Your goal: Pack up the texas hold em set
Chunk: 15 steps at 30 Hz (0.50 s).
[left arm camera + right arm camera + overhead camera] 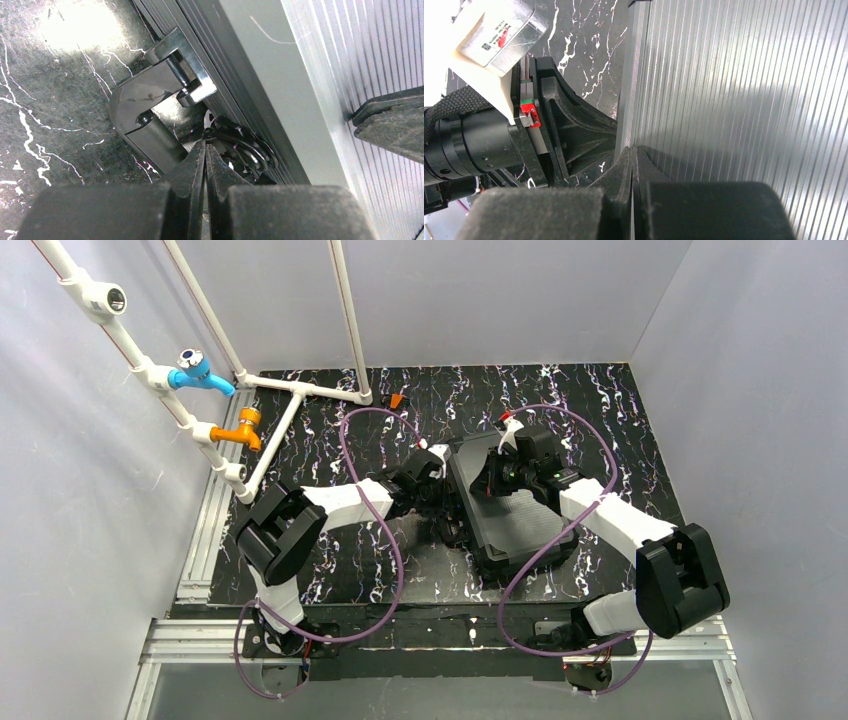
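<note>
**Shut fingers of left gripper [205, 146] and right gripper [633, 152], both at the closed case [520, 525]**

Nearest the left wrist lens: two dark fingers pressed flat together, nothing pinched between them, tips just short of the case's side wall. Right at those tips, a black ringed fitting [245, 150] against the same wall, too dark to name. A little farther along that wall, a glossy black carry handle, standing out from the case at an angle. Above the wall, a plain grey band, then the ribbed lid.

Right wrist view: fingers likewise closed tight and empty, tips down on the ribbed lid, close to its edge. Just off that edge, the left arm's wrist, with black housing and a silver labelled motor block [499, 35].

From overhead: case lying flat and closed, lid up, on the black white-veined bench [600, 400]. Left gripper at the case's left edge. Right gripper over the far part of the lid.

Well off to the far left of the case, a white pipe frame [300, 390] with one blue fitting [200, 372] and one orange fitting [240, 430]. Beyond the case's far-left corner, a small orange object [397, 400], too small to identify. On either side of the case, looping purple cables [395, 540].
</note>
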### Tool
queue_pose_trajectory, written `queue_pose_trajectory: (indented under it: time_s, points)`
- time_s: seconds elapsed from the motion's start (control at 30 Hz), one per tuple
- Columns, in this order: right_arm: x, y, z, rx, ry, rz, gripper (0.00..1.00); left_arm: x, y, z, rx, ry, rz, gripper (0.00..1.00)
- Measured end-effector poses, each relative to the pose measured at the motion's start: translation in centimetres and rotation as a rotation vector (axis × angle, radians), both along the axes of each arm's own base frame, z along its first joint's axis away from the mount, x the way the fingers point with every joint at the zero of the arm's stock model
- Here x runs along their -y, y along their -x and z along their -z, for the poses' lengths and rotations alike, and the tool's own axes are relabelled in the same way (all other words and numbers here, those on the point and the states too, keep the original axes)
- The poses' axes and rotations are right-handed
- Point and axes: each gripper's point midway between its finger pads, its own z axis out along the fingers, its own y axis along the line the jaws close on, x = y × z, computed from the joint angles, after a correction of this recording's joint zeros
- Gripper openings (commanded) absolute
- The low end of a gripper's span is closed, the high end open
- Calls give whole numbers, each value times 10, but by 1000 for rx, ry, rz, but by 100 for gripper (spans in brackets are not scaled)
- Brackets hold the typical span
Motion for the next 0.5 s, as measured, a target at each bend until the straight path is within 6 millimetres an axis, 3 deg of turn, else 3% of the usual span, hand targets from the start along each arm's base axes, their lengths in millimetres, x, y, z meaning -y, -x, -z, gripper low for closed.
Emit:
queue_pose_trajectory:
  time_s: [0.5]
  points:
    - [-1,-1,0,4,-2,0,1,1,-2,6,-19,-24,-2,0]
